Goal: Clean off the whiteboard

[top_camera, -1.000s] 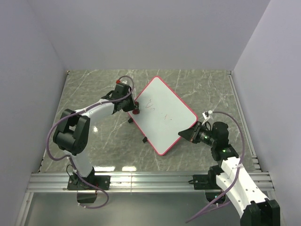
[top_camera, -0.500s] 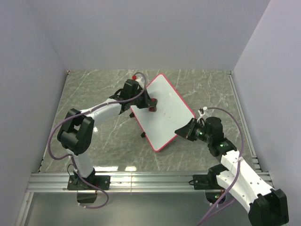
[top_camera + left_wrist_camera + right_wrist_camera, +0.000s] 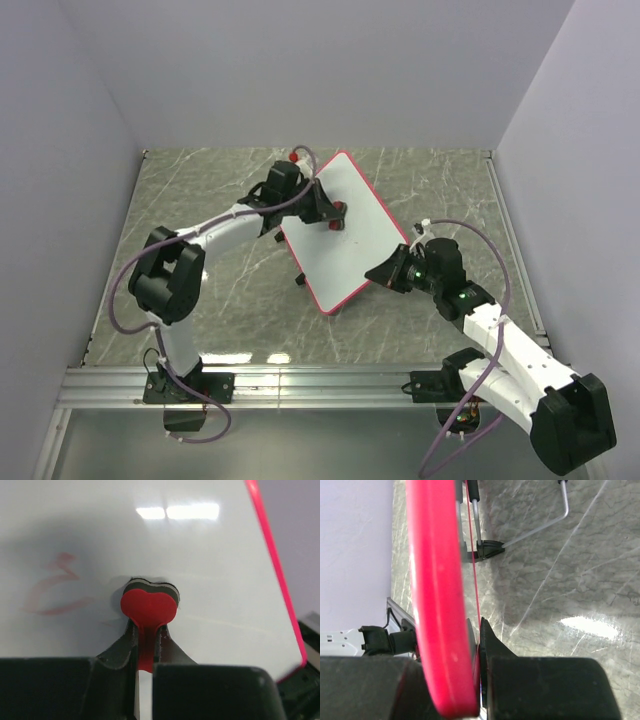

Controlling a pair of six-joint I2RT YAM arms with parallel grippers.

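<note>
Leaning at a tilt over the grey marbled table (image 3: 200, 210), the whiteboard (image 3: 352, 238) sits between the two grippers, its white face edged by a thin red-pink frame. The right gripper (image 3: 384, 276) is clamped on the board's near right edge. In the right wrist view the frame rises straight up from between the black fingers (image 3: 496, 652), pinched tight with no gap showing. Beyond that gripper, on the board's underside, a thin metal support wire (image 3: 535, 527) ends in a small black foot (image 3: 487, 549) close to the table; whether the foot touches it cannot be told.

The left gripper (image 3: 328, 212) reaches onto the board's face from the far left side. It is closed on the stem of a small red heart-shaped eraser (image 3: 149, 604), whose dark pad lies flat against the white surface just ahead of the fingertips. To the left of that gripper, in its own wrist view, a faint red scribble (image 3: 52, 587) marks the board. To its right, the red-pink frame runs diagonally past.
</note>
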